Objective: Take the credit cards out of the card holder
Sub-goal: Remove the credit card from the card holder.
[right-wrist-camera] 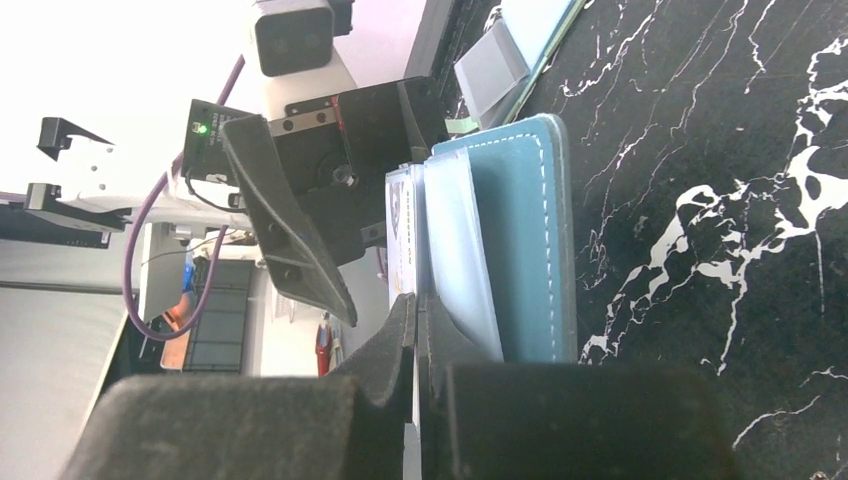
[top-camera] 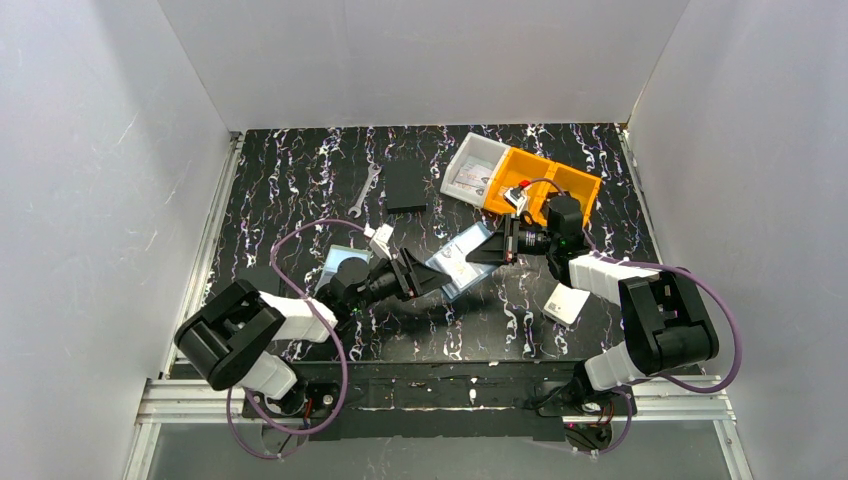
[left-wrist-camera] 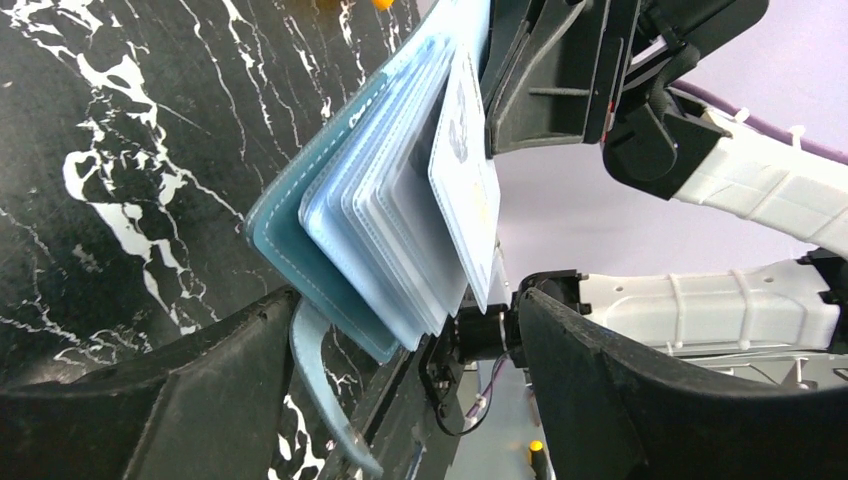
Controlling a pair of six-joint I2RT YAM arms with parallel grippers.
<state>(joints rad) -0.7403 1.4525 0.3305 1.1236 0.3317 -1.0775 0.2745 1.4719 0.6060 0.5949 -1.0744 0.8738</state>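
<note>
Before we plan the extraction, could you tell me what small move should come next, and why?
Probably close the left hand on the card holder. It stands open around the blue cover without gripping it, while the right hand is shut on a credit card, so pulling now might drag the holder along.

**Edges, Grips and Print Lost From Sight**

From above, the card holder [top-camera: 462, 258] is partly covered at both ends by the left gripper [top-camera: 425, 275] and the right gripper [top-camera: 485, 250], and the print on its pages is too small to read. In the left wrist view its top runs off the upper edge, the card [left-wrist-camera: 465, 190] shows only a blurred picture, and the left fingers [left-wrist-camera: 150, 400] are cut by the bottom edge. In the right wrist view the card's lower end disappears between the pinched right fingers [right-wrist-camera: 330, 410], themselves cropped below, and the card's face is turned edge-on, unreadable.
</note>
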